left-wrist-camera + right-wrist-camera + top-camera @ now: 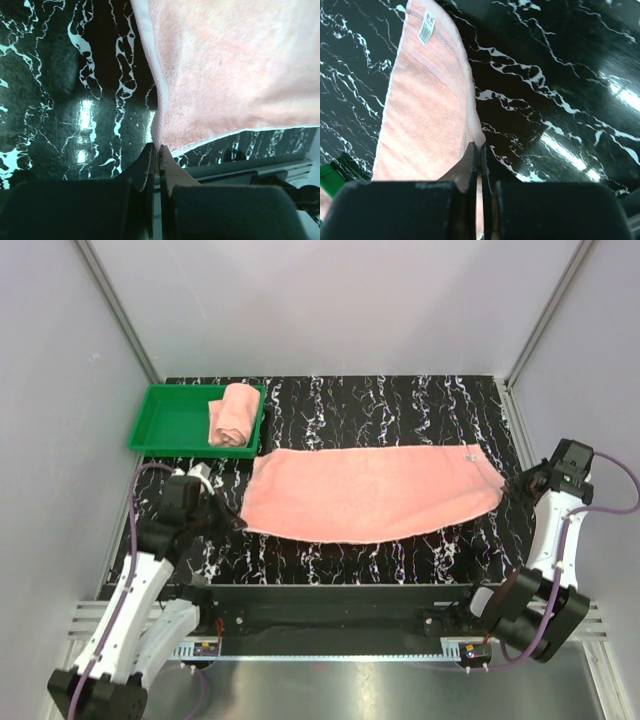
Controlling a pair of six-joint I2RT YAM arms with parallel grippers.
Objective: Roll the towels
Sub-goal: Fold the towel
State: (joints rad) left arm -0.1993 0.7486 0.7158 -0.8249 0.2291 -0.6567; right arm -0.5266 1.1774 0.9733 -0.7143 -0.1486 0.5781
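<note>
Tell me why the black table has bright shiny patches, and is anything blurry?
Left wrist view: light glares off the glossy black white-veined table, and the flat salmon-pink terry cloth towel looks soft and blurry. Right wrist view: more glare streaks on the table, and the dark jaws near the lens are blurred. Top view: even light, all sharp.

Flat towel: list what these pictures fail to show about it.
- Label print: right wrist view, too small to read.
- Corner in the left pincer: left wrist view, the shut jaws cover it.
- Edge in the right pincer: right wrist view, jaws cover it.
- Underside of flat towel: all views, it faces down.
</note>
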